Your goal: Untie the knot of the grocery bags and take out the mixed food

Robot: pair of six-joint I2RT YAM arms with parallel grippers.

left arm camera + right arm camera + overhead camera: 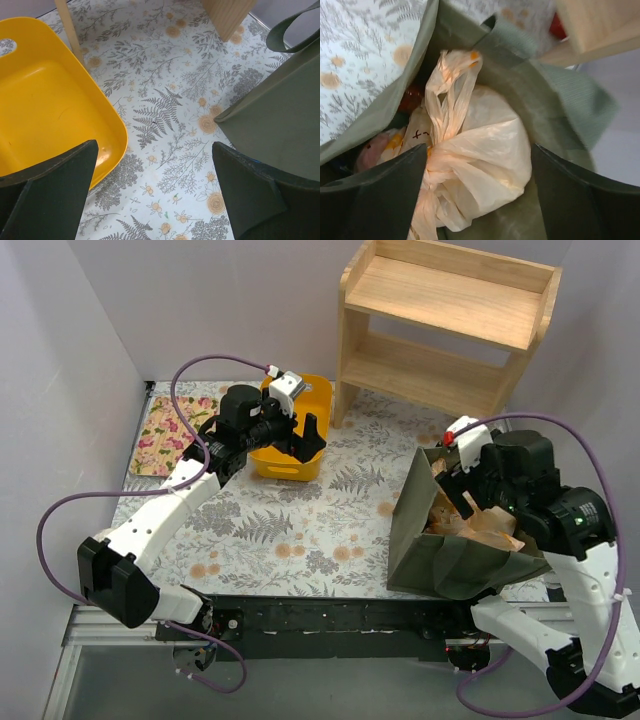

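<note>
- Knot (431, 167): tight twisted bunch at top of tan bag (490, 160); tied, not yet undone.
- Location: bag sits inside green tote (440, 550), tote at 4 o'clock of counter (300, 520), mouth open upward.
- Handle tails (452, 95): two flat loops running up from knot. Long axis approx 7-to-1 o'clock in R wrist view, free ends pointing to 1 o'clock.
- R jaws: spread wide, nothing held, poised over tote mouth and straddling bag.
- Key relation: knot lies at 9 o'clock from mid-gap of R jaws, close to the 9 o'clock finger. Tails cross the gap near-parallel to fingers. Prob. needs a shift toward 9 o'clock plus wrist turn so the pinch closes across the tails, not along them.
- L jaws: spread wide, nothing held, above bare counter with yellow bin (55, 100) at 9 o'clock and tote wall at 3 o'clock. Well apart from knot, so R arm clearly nearer.
- Mixed food: mostly hidden in bag/tote, kinds not readable. Reddish patch (409, 98) shows beside bag at 10 o'clock.
- Yellow bin: nothing seen inside, likely drop spot for food.
- Wooden shelf (440, 320): 1 o'clock of counter, not involved.
- Risk: thin plastic may tear or lift whole if tails pulled w/o bracing.
</note>
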